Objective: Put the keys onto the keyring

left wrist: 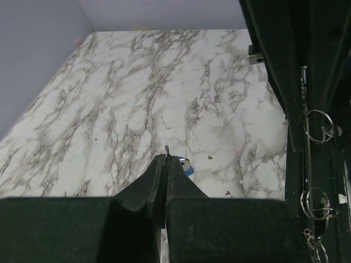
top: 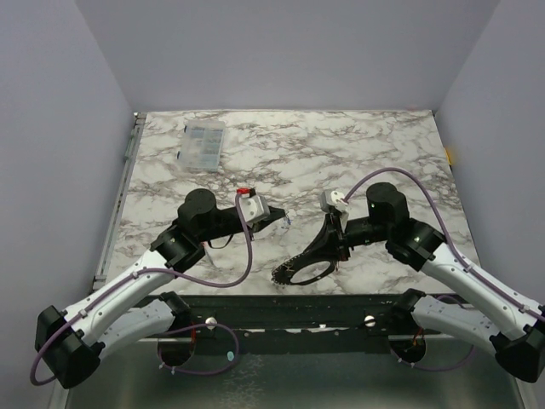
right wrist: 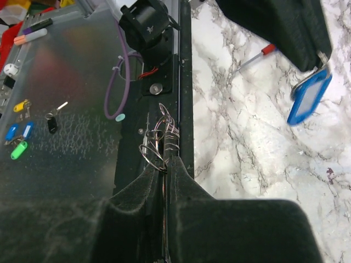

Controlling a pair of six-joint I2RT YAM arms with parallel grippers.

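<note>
- Centre of top view: left claw (left wrist: 166, 159) closed on key (left wrist: 186, 166).
- Right claw (right wrist: 164, 164) pinches keyring (right wrist: 156, 143); from its camera I see key upper right, apart.

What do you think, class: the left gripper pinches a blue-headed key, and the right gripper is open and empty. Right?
The right gripper is not open: the right wrist view shows it shut on thin metal rings. The left gripper does pinch the blue-headed key.
</note>
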